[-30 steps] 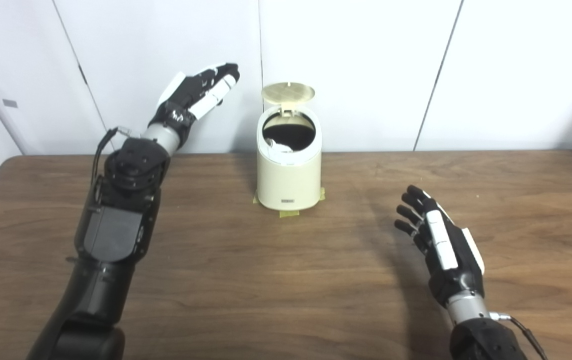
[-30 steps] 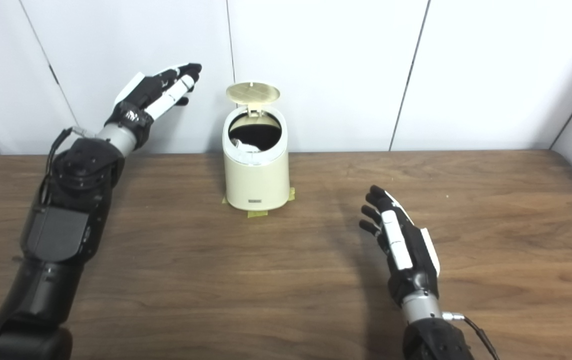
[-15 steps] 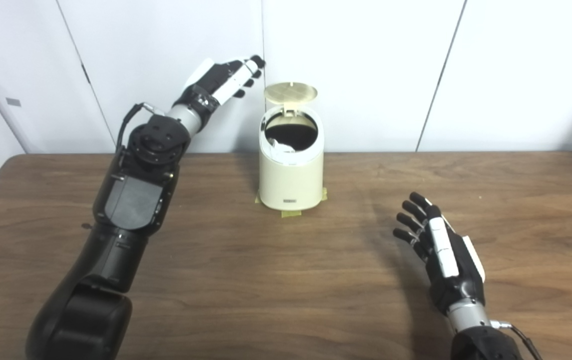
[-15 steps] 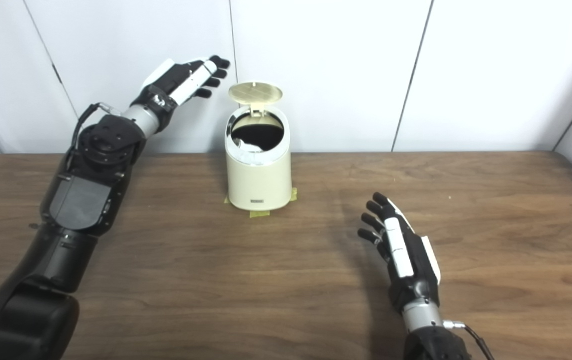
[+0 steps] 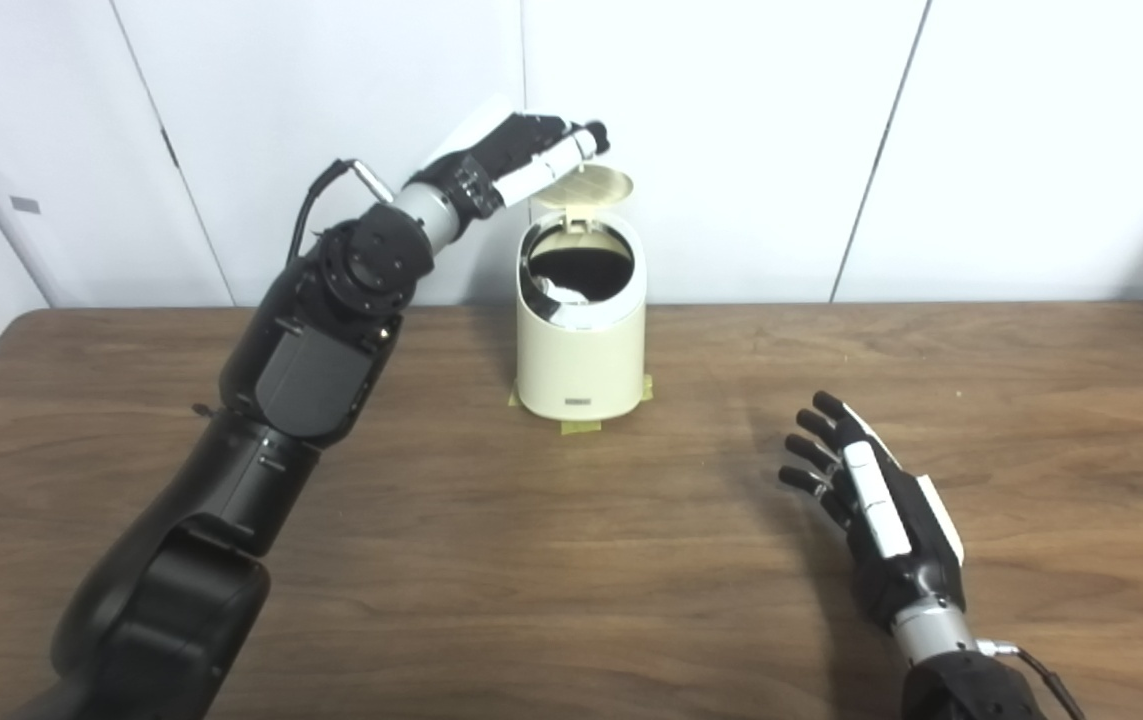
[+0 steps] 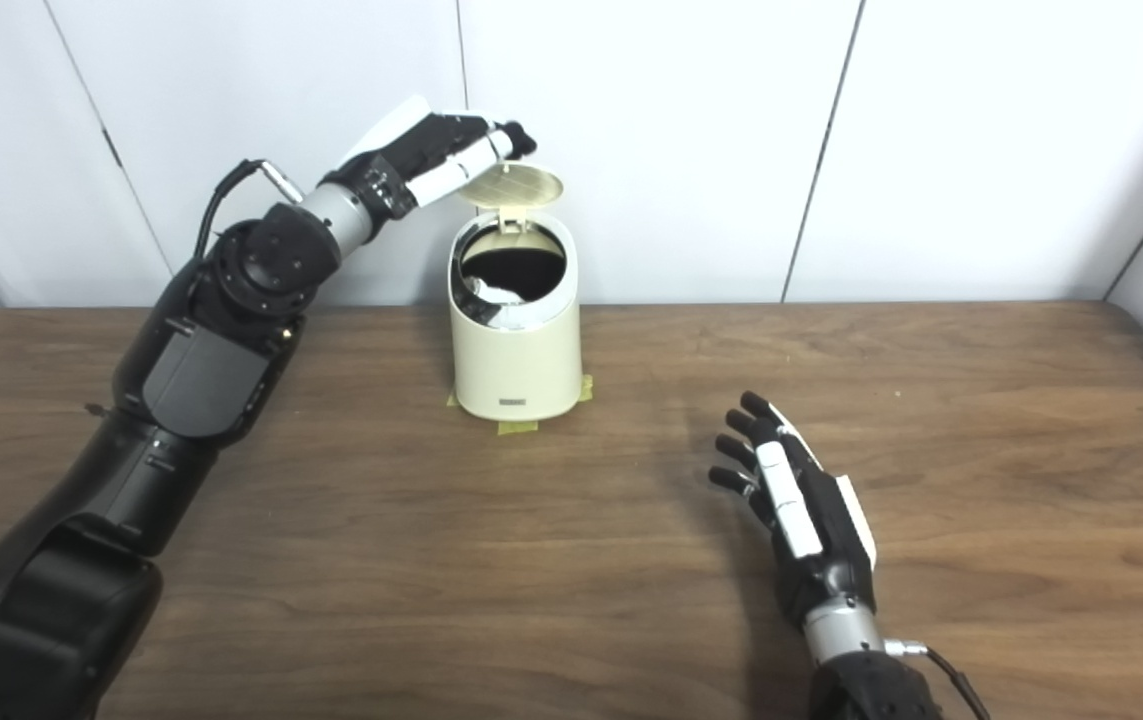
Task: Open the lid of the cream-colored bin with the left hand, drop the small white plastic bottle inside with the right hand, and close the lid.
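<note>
The cream-colored bin stands at the back middle of the table, taped down at its base. Its round lid is raised upright on the rear hinge, so the dark inside shows. Something white lies inside at the left rim. My left hand is open, fingers stretched out, with its fingertips at the lid's upper left edge. My right hand is open and empty, hovering low over the table to the right front of the bin. I see no bottle on the table.
The brown wooden table stretches wide around the bin. White wall panels stand close behind it. Yellow tape tabs hold the bin's base.
My left hand has swung right from beside the bin to the top of the raised lid. My right hand has barely moved. The lid stays raised.
</note>
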